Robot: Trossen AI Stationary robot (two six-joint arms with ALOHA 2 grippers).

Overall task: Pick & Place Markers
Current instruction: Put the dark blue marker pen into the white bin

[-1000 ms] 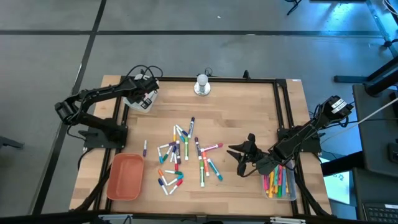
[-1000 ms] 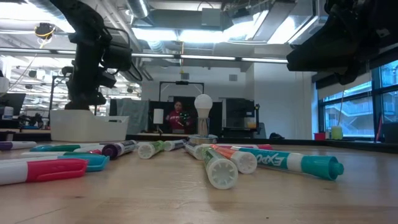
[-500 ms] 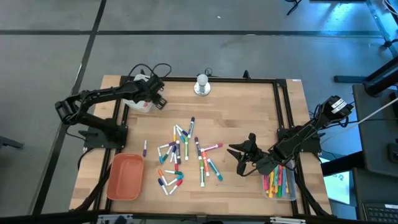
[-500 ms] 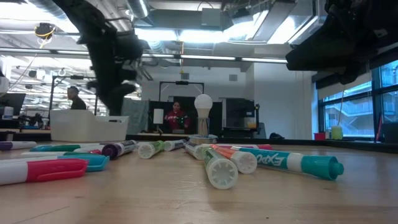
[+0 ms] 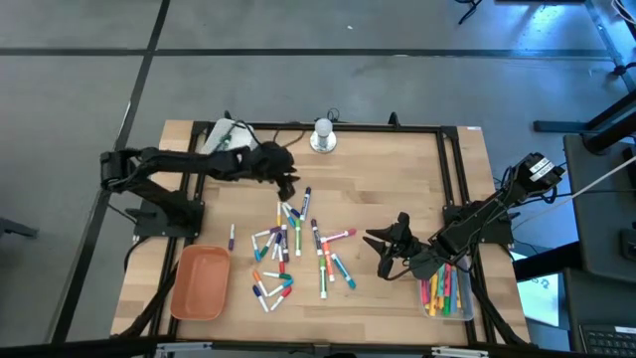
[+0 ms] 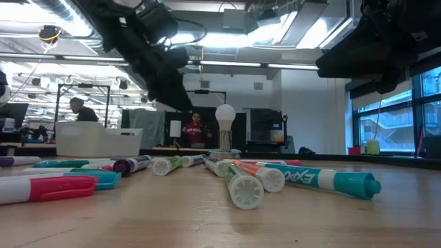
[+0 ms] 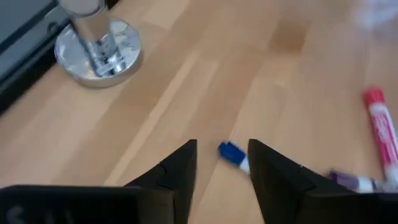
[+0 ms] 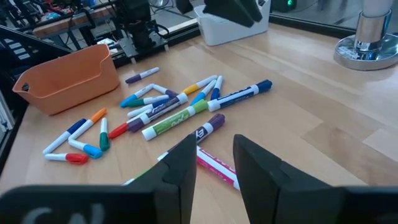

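High view: we saw the left gripper (image 5: 289, 185) above the far end of the markers (image 5: 290, 247) mid-tabletop; the right gripper (image 5: 376, 244) hovered just right of the markers. Left wrist: fingers parted, holding nothing. Right wrist: fingers parted, holding nothing.

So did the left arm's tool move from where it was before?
Yes. The left tool has swung away from the white tray at the table's far left corner, toward the middle, and now hangs open above the far end of the marker pile.
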